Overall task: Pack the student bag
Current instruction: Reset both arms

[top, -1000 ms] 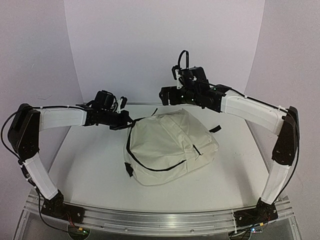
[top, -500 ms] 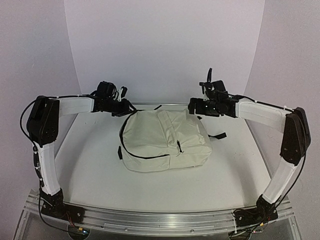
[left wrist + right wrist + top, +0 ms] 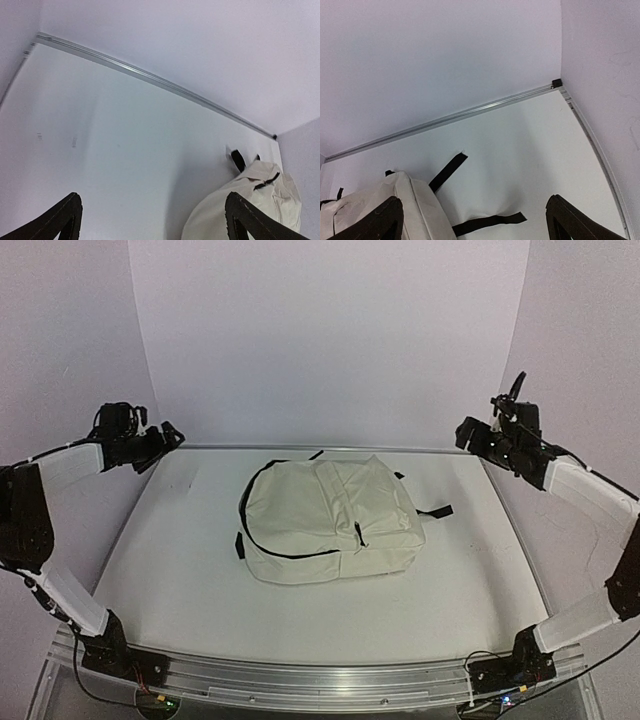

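Observation:
The student bag (image 3: 330, 520), a cream backpack with black zippers, lies flat in the middle of the white table, and its zippers look closed. Black straps (image 3: 437, 511) trail from its right and far sides. My left gripper (image 3: 165, 435) hangs open at the far left, well away from the bag, with nothing between its fingers. The left wrist view shows the gripper (image 3: 152, 200) over bare table, with the bag (image 3: 250, 210) at the lower right. My right gripper (image 3: 465, 430) is open and empty at the far right. Its wrist view shows the gripper (image 3: 475, 200), the bag's corner (image 3: 380, 205) and two straps (image 3: 447, 172).
White walls close the table in at the back and on both sides. A metal rail (image 3: 150, 77) runs along the foot of the back wall. An aluminium bar (image 3: 300, 680) with the arm bases spans the near edge.
The left gripper opened and let go of the bag. Both arms swung outward to the far corners. The bag settled flat and shifted slightly toward the back.

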{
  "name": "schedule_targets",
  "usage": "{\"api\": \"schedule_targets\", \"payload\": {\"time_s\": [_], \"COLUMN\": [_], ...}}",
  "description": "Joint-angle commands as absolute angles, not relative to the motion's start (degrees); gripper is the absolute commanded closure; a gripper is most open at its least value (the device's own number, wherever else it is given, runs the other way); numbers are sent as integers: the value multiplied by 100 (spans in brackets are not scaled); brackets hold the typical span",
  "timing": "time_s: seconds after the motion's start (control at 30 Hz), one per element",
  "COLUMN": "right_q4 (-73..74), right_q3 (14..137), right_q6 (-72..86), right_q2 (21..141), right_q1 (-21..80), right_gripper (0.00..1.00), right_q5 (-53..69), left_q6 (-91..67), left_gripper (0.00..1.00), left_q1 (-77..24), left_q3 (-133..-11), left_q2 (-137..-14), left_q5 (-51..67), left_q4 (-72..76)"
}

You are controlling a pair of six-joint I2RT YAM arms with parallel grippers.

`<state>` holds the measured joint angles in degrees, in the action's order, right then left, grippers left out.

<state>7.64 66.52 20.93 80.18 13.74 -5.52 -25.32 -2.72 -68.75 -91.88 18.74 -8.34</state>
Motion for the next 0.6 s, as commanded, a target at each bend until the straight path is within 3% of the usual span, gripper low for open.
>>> {"api": "schedule_targets", "payload": {"time_s": [0.0,0.1,0.3,0.47,0.57], "right_q4": [64,-595,-2930,-5089,-5473], "right_q3": [6019,5421,3473,1826,1365], "right_q6": [1977,1804,1256,917,869], "right_q2": [7284,6777,5619,5305,5362], "right_q1": [1026,1008,1011,1007,1007], "right_gripper": [2,2,2,2,2], "right_q5": [-841,-1079,-1721,-1781,-1867], "left_q6": [-2867,-2672,-2231,-1781,-1718], "left_gripper": [0,0,0,0,0], "left_q1": [544,589,591,587,583], "left_q3": [-6220,-5885,-4083,-2938,-2586], "left_q2": [-8324,-7856,-6576,-6120,-6077], "left_q5": [1418,805,-906,-1550,-1583], "left_q4": [-842,-727,738,1830,2090]}}
